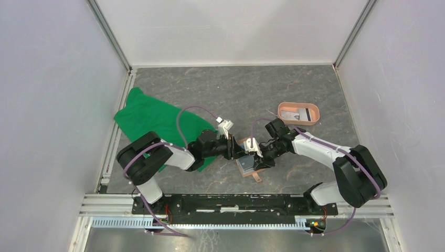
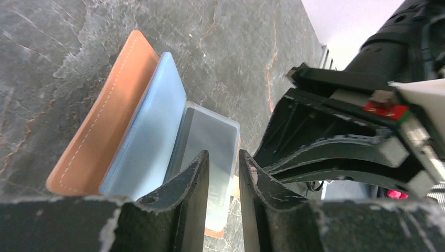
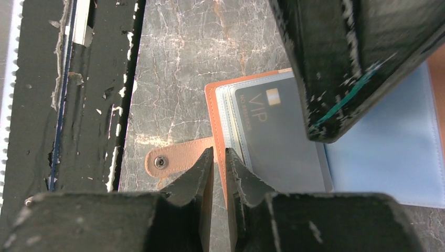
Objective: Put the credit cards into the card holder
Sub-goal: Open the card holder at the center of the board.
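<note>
The grey stone surface [image 1: 220, 89] carries a green cloth [image 1: 152, 118] on the left, well away from the work. On the right, well apart from the holder, sits a pink tray [image 1: 298, 103]. Cards [image 1: 294, 113] lie in it, at least one pale and one dark, so there is loading left to do.

The holder [image 2: 105, 131] lies open in the middle of the surface, between the two arms. Its tan flap is raised on one side, and its strap [image 3: 173, 160] lies flat on the stone.

The right pincer [image 3: 219, 155] hovers slightly open above the holder's tan edge just beside the strap, probably to steady it. The left pincer [image 2: 223, 160] hangs over the pockets with its jaws a little apart and nothing between them; it carries no card.

A dark VIP card [image 3: 278, 142] is seated in a clear sleeve of the holder. Whether the sleeves beneath hold more cannot be told.

My judgement is that the task is partway through: at least one card is stowed, the tray's cards await fetching, and the holder is not yet closed.
</note>
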Controlling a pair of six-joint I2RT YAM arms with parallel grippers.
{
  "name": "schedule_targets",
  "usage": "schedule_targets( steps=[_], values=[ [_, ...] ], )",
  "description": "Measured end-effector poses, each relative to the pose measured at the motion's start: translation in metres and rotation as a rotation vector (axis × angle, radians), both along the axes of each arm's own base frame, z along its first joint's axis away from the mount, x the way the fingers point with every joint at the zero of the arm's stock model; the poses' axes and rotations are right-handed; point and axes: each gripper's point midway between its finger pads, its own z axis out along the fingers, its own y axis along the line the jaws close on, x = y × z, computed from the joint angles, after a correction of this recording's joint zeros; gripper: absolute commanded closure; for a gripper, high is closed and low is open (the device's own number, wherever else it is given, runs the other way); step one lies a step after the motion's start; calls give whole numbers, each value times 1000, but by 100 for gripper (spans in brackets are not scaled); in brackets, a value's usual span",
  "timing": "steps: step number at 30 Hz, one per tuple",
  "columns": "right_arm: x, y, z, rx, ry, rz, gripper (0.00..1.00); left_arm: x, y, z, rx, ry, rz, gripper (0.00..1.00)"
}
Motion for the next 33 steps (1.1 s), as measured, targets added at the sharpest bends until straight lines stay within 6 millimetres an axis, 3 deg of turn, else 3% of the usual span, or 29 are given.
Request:
schedule_targets(
  steps=[11, 21, 33],
  values=[
    [6, -8, 19, 69, -39, -2, 81, -15, -12, -33, 69, 73, -69, 65],
    [-39, -19, -17, -57, -92, 208, 91, -12, -11, -37, 104, 58, -58, 61],
    [-4, -28, -30, -182, -230, 115, 92, -9, -7, -38, 141, 21, -54, 59]
  ],
)
